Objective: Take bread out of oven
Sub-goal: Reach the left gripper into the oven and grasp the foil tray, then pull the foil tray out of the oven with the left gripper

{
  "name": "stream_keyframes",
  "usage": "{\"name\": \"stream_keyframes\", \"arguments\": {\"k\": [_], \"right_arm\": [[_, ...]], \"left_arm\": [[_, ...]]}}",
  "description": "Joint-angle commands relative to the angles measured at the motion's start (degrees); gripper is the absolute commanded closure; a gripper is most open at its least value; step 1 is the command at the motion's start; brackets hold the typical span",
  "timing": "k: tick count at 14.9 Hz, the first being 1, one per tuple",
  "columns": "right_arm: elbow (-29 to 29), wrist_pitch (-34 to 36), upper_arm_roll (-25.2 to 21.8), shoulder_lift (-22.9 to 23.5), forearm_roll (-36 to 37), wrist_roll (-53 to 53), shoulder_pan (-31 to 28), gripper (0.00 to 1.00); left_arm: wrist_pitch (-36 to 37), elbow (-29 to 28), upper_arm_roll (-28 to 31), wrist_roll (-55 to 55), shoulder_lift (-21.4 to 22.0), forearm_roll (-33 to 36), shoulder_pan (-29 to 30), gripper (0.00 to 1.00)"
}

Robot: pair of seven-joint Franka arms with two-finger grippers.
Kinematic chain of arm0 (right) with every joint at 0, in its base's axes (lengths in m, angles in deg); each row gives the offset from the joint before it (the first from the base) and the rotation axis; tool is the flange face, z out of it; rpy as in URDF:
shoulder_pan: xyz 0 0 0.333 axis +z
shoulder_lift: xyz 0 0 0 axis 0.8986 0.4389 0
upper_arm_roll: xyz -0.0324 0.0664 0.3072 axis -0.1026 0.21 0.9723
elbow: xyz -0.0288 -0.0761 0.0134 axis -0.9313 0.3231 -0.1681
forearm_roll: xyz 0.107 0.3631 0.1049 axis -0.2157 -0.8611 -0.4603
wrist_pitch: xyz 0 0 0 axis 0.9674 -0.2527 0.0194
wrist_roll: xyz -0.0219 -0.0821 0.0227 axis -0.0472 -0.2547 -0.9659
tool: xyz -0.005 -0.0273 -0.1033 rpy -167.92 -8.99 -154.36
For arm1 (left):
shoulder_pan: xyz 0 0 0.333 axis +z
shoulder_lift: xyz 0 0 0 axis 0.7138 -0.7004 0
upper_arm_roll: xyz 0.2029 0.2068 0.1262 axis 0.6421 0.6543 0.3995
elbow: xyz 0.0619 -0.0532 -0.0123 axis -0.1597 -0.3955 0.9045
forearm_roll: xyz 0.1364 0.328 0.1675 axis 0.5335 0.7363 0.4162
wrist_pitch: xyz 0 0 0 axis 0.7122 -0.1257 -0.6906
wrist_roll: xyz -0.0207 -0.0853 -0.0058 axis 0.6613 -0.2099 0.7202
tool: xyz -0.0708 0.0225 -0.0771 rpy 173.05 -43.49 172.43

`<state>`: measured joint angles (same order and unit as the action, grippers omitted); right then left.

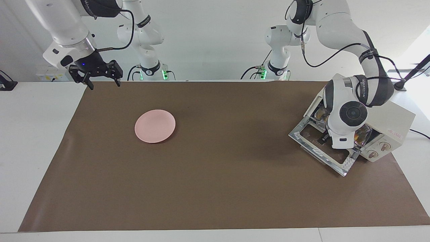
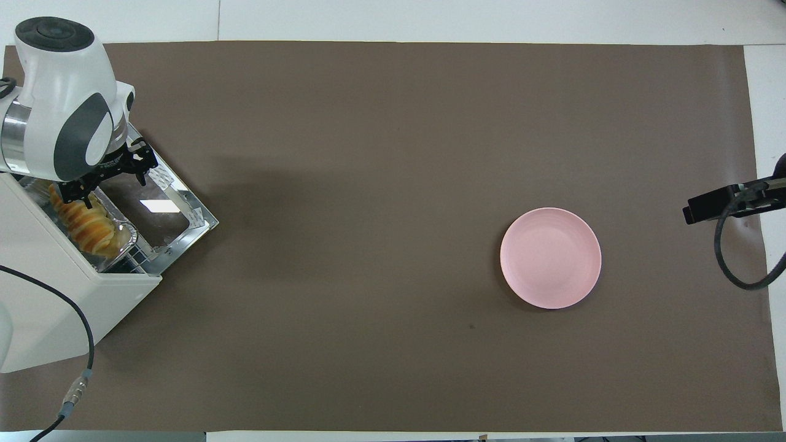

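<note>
The cream-white oven [image 1: 393, 124] stands at the left arm's end of the table, its glass door [image 2: 166, 212] dropped open. The yellow-orange bread [image 2: 89, 224] lies in a foil tray [image 2: 126, 239] at the oven's mouth. My left gripper [image 2: 104, 184] is open at the mouth, over the door's hinge and the end of the bread farther from the robots. I cannot tell whether it touches the bread. In the facing view the left wrist [image 1: 349, 114] hides it. My right gripper [image 1: 103, 84] is open and empty, raised over the right arm's end of the table, waiting.
A round pink plate [image 1: 155, 126] lies on the brown mat toward the right arm's end; it also shows in the overhead view [image 2: 551, 258]. The oven's cable [image 2: 83, 344] trails off at the left arm's end of the table.
</note>
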<state>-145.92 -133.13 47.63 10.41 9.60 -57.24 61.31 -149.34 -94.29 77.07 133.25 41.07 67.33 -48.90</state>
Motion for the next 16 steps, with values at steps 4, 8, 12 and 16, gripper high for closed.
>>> {"name": "stream_keyframes", "arguments": {"k": [4,8,12,16], "right_arm": [[-1.2,0.0,0.8,-1.1,0.5,-0.8,-1.0,0.00],[-1.2,0.0,0.8,-1.1,0.4,-0.8,-1.0,0.00],[-1.2,0.0,0.8,-1.1,0.5,-0.8,-1.0,0.00],[-1.2,0.0,0.8,-1.1,0.5,-0.8,-1.0,0.00]], "left_arm": [[-0.1,-3.1,0.3,0.7,2.1,1.2,0.3,0.29],[-0.2,-3.3,0.3,0.7,2.3,1.2,0.4,0.46],[-0.6,-3.3,0.3,0.4,2.2,1.2,0.4,0.70],[-0.7,-3.5,0.4,0.1,2.3,1.2,0.7,1.00]]}}
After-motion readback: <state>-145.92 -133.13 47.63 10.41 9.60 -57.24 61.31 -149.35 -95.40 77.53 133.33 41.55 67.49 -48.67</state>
